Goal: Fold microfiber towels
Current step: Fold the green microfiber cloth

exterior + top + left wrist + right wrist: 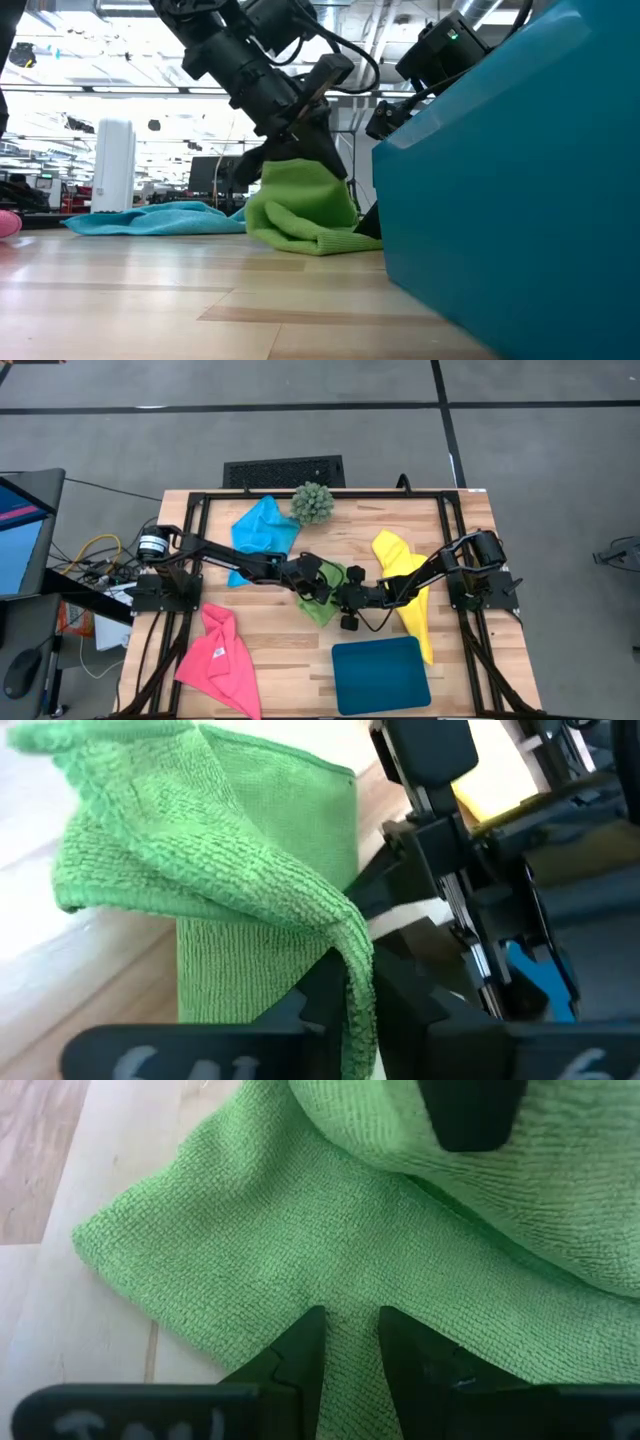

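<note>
The lime green towel [325,598] lies bunched at the table's middle, with both grippers on it. My left gripper [355,970] comes from the left, shut on a raised part of it. My right gripper [350,1325] comes from the right, shut on its lower part. The sky blue towel [262,535] lies crumpled at the far left. The yellow towel [405,585] lies under my right arm. The hot pink towel [220,660] lies at the near left. My left gripper pinches a gathered fold of the green towel [352,948] between its two fingers, slanting down from the table's left. That part is held up off the table [300,170]. The towel's lower folds [315,240] rest on the wood. My right gripper pinches the green towel's flat lower part [350,1365] between its two fingers, slanting down from the table's right. The cloth around the fingers lies spread on the table, with a corner [95,1240] flat on the wood. One layer or several, I cannot tell.
A dark teal tray [380,675] sits at the near edge, right of middle, close to the green towel in the low view. A spiky green ball plant [312,503] stands at the far edge. Bare wood lies between the pink towel and the tray.
</note>
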Robot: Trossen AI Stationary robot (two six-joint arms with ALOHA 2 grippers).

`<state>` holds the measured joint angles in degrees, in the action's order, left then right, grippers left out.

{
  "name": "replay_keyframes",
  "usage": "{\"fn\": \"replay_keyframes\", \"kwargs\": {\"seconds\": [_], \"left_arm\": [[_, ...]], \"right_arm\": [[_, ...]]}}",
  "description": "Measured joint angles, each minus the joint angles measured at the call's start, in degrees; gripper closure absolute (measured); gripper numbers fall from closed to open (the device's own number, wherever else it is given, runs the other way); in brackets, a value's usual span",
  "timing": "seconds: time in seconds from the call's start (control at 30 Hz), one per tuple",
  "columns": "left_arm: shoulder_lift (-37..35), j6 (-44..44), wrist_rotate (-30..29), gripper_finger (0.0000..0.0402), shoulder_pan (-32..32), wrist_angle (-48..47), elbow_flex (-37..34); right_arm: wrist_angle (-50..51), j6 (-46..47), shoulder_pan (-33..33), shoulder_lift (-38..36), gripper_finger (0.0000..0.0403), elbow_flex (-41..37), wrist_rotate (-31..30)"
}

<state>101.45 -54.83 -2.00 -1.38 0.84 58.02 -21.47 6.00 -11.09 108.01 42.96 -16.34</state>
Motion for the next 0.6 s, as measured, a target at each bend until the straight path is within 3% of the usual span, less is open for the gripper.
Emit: {"fn": "replay_keyframes", "kwargs": {"seconds": [0.6], "left_arm": [[-0.02, -4.61, -0.39, 0.0235, -2.18, 4.52, -0.04]], "right_arm": [[-0.09, -0.44, 0.83, 0.00, 0.0281, 0.00, 0.00]]}}
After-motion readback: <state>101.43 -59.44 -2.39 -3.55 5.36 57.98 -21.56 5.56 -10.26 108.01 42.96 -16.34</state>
